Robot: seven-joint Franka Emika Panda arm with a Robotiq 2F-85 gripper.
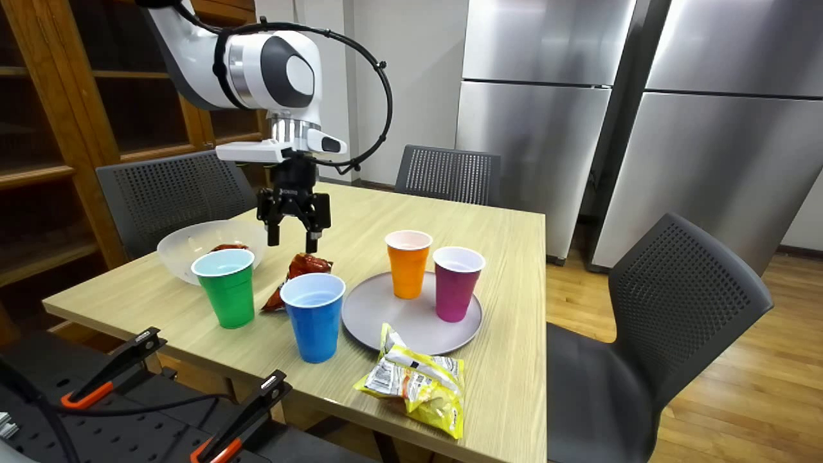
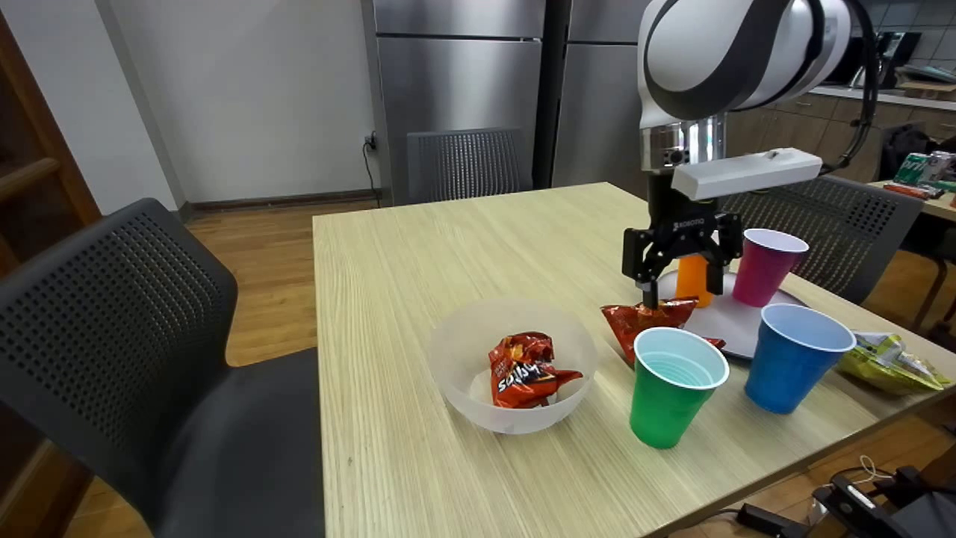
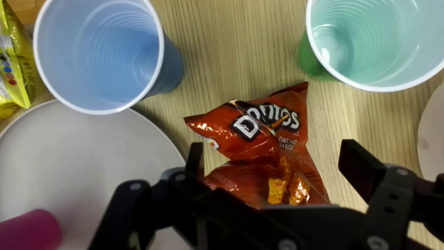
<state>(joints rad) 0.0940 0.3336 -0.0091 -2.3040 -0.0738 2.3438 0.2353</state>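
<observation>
Black two-fingered gripper (image 1: 292, 239) hangs with jaws spread wide, nothing held. Below it I observe the crumpled red foil Doritos bag (image 3: 256, 132), lying on the pale wood-grain table (image 2: 388, 299) between the flat round grey plate (image 3: 86, 156) and the frosted white round bowl (image 2: 455, 359); tapered blue plastic cup (image 1: 315, 321) and tapered green plastic cup (image 1: 228, 296) stand near.
</observation>
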